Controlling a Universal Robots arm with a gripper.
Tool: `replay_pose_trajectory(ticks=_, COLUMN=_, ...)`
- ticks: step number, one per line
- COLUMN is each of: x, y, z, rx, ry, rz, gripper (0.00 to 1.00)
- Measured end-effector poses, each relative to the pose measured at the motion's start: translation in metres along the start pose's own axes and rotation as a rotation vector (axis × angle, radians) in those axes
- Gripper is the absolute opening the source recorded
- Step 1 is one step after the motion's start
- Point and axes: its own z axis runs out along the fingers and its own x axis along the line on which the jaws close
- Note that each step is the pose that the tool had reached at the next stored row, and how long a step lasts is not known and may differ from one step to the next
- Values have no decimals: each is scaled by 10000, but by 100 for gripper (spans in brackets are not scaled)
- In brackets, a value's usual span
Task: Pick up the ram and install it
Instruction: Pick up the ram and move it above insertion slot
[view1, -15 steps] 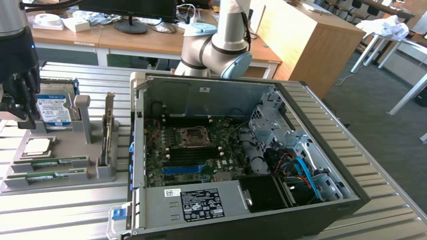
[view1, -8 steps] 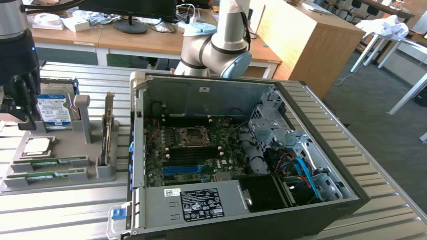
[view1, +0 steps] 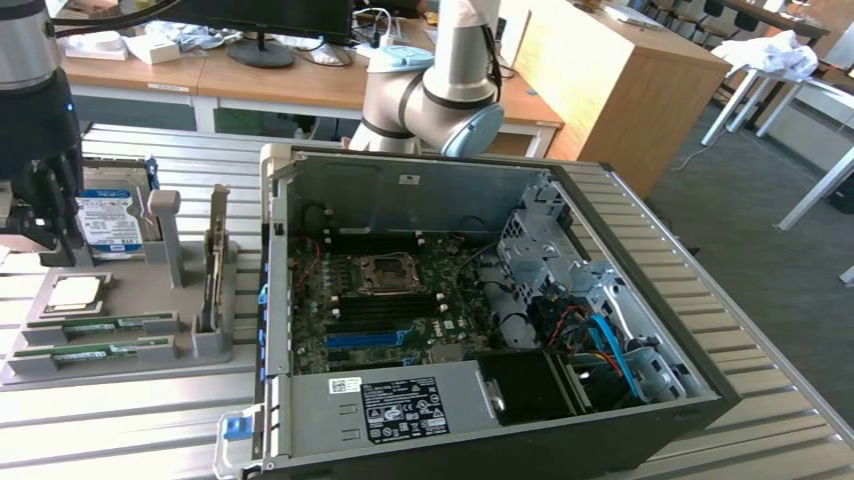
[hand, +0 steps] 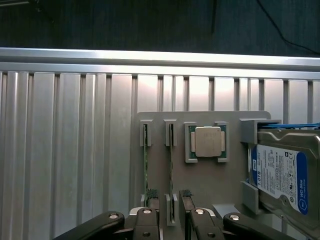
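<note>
Two green sticks lie on edge in slots of the grey holder (view1: 200, 340). The ram (hand: 171, 150), also seen as the ram (view1: 100, 325), is the stick nearer the processor. The look-alike second stick (hand: 145, 160) sits one slot farther from the processor, at the holder's front (view1: 94, 352). My gripper (hand: 170, 196) hangs open above the holder, one fingertip (hand: 152, 194) on each side of the ram's line, not touching it. In the exterior view the black gripper (view1: 51, 240) hovers over the holder's far left and holds nothing. The open computer case (view1: 694, 380) shows its motherboard (view1: 387, 300).
On the holder a processor (hand: 207, 141) sits beside the sticks and a blue-labelled hard drive (hand: 280, 175) stands past it. An upright card (view1: 214, 270) stands at the holder's right. All rests on a ribbed aluminium table (hand: 60, 150). Desks and a wooden cabinet (view1: 627, 80) stand behind.
</note>
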Motion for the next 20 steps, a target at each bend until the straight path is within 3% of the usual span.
replay_pose_trajectory(ticks=20, x=4, y=-7, z=185, rx=0, ry=0, rz=0, gripper=30)
